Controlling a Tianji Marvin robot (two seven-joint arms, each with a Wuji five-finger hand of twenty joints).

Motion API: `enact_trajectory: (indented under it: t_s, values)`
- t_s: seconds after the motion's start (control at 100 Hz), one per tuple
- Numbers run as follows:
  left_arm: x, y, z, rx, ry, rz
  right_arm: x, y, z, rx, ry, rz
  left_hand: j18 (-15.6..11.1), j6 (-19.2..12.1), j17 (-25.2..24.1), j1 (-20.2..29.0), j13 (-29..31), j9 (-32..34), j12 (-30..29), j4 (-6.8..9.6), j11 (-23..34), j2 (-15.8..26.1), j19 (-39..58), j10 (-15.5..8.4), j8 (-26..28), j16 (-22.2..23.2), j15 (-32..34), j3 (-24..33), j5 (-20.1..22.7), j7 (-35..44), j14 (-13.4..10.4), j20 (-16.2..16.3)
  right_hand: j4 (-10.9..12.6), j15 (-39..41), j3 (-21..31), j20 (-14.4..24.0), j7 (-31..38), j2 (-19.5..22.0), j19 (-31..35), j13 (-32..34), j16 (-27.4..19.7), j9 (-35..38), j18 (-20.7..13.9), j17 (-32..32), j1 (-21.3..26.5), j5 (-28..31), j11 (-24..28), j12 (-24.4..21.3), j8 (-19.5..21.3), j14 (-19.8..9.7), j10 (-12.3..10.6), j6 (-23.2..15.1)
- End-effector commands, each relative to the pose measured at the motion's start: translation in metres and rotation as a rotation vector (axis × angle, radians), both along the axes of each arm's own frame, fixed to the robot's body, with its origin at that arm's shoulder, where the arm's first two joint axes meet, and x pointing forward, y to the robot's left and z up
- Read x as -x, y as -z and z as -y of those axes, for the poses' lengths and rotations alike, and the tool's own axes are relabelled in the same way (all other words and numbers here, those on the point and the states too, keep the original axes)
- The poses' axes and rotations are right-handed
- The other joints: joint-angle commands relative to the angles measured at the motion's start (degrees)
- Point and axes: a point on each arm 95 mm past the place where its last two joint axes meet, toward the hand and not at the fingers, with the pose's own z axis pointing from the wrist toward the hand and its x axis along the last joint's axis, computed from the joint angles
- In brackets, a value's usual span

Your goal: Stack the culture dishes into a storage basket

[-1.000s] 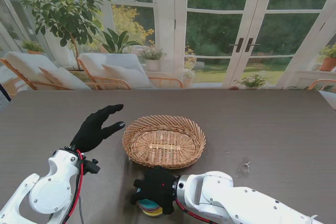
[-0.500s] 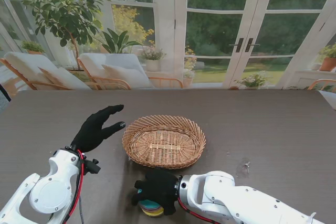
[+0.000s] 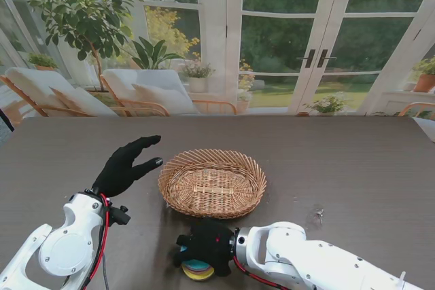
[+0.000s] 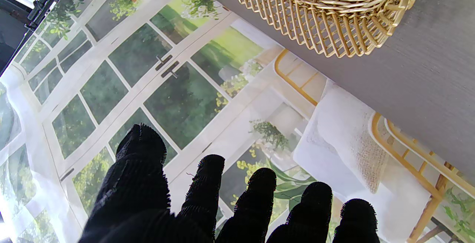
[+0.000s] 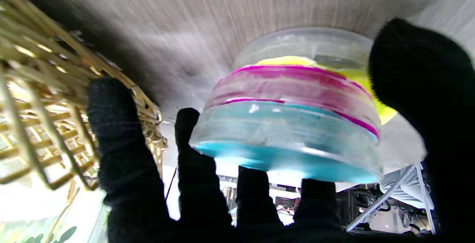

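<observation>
At the near edge of the table [image 3: 353, 168], close to the robot, the right hand [image 3: 206, 245] is cupping over a small stack of dishes [image 3: 196, 271]. It is sitting slightly nearer and lower over them than a second ago, when about as much of the stack was showing; now, as then, only a crescent of yellow, pink and teal is peeking out on the near side. The wrist view is showing the fingers [image 5: 126, 161] wrapping around the far side of the dishes [image 5: 293, 120] and the thumb pressing the opposite rim, so the hand appears to be closing on the stack, though I cannot tell whether the grip is firm. The stack is resting on the table, not in the basket, so I judge the grasp is only now being settled and the lift is yet to come.

Just beyond the hand, the basket [image 3: 213, 183] is sitting empty, its near rim almost touching the knuckles, exactly where it was before.

Farther off, to the left of the basket, the left hand [image 3: 126, 166] is hovering with fingers spread wide, holding nothing, unchanged from the earlier frames.
</observation>
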Motion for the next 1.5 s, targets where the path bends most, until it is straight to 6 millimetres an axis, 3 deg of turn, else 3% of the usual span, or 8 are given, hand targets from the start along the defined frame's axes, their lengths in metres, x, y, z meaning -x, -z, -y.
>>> enact_trajectory:
  t_s: [0.0,0.25,0.63,0.78,1.16,1.37,1.49]
  values:
    - [0.0017,0.0017,0.0009,-0.003,0.007,-0.015,0.0012,0.0059,0.0024,0.026,0.002,-0.001,-0.05,-1.51,-0.88,1.35,0.18,-0.65,0.40,1.40,-0.01,3.42,-0.81,0.00,0.07,0.47,0.34,-0.90,1.02,0.13,-0.04,0.56,0.11,-0.42,4.37,-0.64,1.06,-4.07,1.89,0.86,-0.56,-0.94,4.02,-16.44,0.50,-2.05,0.91,0.09,-1.31,0.62,-0.04,-0.83]
    - [0.0021,0.0015,0.0005,-0.004,0.007,-0.016,0.0039,0.0068,0.0025,0.047,-0.008,0.021,-0.05,-1.49,-0.88,1.41,0.12,-0.71,0.42,1.39,-0.03,3.52,-0.81,-0.05,0.08,0.46,0.31,-0.93,1.12,0.18,0.00,0.55,0.34,0.41,4.14,-0.63,1.07,-3.40,3.02,1.56,-0.07,-2.10,4.32,-15.22,1.71,-2.36,1.24,0.45,-2.06,0.49,0.07,-0.93]
    - [0.0026,0.0014,0.0005,-0.007,0.005,-0.021,0.0031,0.0075,0.0019,0.089,-0.027,0.001,-0.01,-1.44,-0.78,1.51,0.17,-0.67,0.44,1.38,-0.02,3.62,-0.77,0.01,0.08,0.48,0.32,-0.95,1.20,0.17,-0.07,0.56,0.73,2.14,4.84,-0.25,4.39,-4.49,6.27,2.84,1.13,-2.98,3.80,-12.40,3.65,-3.20,3.43,3.27,0.97,-0.02,-0.34,-1.70]
    - [0.0028,0.0014,0.0005,-0.009,0.006,-0.025,0.0019,0.0069,0.0004,0.106,-0.037,-0.019,0.03,-1.38,-0.76,1.58,0.24,-0.69,0.44,1.39,-0.02,3.64,-0.75,0.02,0.10,0.50,0.36,-0.94,1.38,0.23,0.00,0.58,1.06,2.63,3.44,-0.42,3.84,-2.56,6.89,2.53,1.47,-4.61,3.75,-12.13,4.58,-4.31,3.94,4.25,1.72,-0.34,-0.20,-1.83]
    - [0.0033,0.0015,-0.0003,-0.010,0.005,-0.027,0.0029,0.0104,0.0049,0.088,-0.037,-0.019,0.09,-1.44,-0.63,1.66,0.52,-0.66,0.45,1.39,-0.01,3.64,-0.68,0.07,0.10,0.62,0.48,-0.95,1.37,0.22,0.10,0.62,0.80,5.03,4.71,-0.08,5.78,-5.21,9.17,4.18,2.49,-4.28,3.18,-9.13,5.56,-5.02,5.61,5.27,4.35,-0.82,-0.16,-0.92]
    - [0.0037,0.0017,-0.0004,-0.009,0.002,-0.030,0.0061,0.0109,0.0090,0.087,-0.026,-0.002,0.08,-1.32,-0.59,1.69,0.51,-0.71,0.45,1.38,-0.03,3.68,-0.67,0.09,0.13,0.67,0.46,-0.95,1.49,0.29,0.08,0.64,0.61,4.59,4.76,-0.44,4.71,-5.59,8.62,3.80,2.21,-4.13,3.90,-9.91,4.31,-5.96,4.80,4.74,3.56,-0.07,0.59,-0.20]
    - [0.0038,0.0019,-0.0005,-0.010,0.003,-0.033,0.0062,0.0118,0.0093,0.076,-0.028,-0.008,0.10,-1.46,-0.57,1.65,0.59,-0.72,0.45,1.38,-0.03,3.71,-0.66,0.06,0.13,0.70,0.48,-0.96,1.46,0.27,0.01,0.65,0.64,5.18,5.02,-0.34,6.15,-6.26,9.54,5.80,2.38,-1.16,4.05,-8.24,5.38,-2.42,4.95,4.46,3.69,0.25,0.72,-0.36]
